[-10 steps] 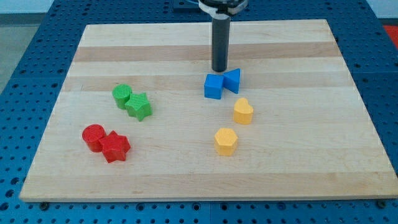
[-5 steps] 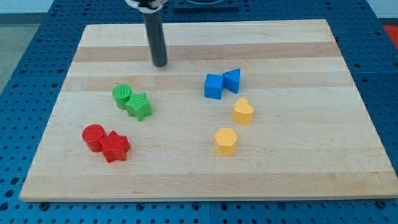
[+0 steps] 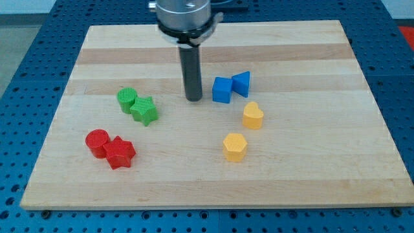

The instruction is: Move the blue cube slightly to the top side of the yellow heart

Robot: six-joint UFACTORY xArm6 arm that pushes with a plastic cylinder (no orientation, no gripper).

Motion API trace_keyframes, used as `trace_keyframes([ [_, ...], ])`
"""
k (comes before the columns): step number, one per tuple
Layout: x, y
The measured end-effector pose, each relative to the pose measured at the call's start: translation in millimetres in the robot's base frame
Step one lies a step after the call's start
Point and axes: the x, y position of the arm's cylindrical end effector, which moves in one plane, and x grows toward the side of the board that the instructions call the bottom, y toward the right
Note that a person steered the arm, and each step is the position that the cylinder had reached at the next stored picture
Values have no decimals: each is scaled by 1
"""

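Observation:
The blue cube [image 3: 222,89] sits on the wooden board [image 3: 310,162], up and to the left of the yellow heart [image 3: 253,116]. A blue triangular block [image 3: 241,83] touches the cube's right side. My tip [image 3: 193,99] rests on the board just left of the blue cube, with a small gap between them. The rod rises straight up from the tip toward the view's top.
A yellow hexagonal block [image 3: 235,146] lies below the heart. A green cylinder [image 3: 127,99] and a green star [image 3: 144,110] touch at the left. A red cylinder [image 3: 98,142] and a red star-like block [image 3: 119,153] touch at the lower left.
My tip went from just above the blue blocks to the upper left of the board, then came back down and right to just left of the blue cube. No block has moved.

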Motion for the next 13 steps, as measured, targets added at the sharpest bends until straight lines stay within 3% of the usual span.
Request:
trace_keyframes([
  [3,0,23],
  [7,26,1],
  [10,15,45],
  [13,14,52],
])
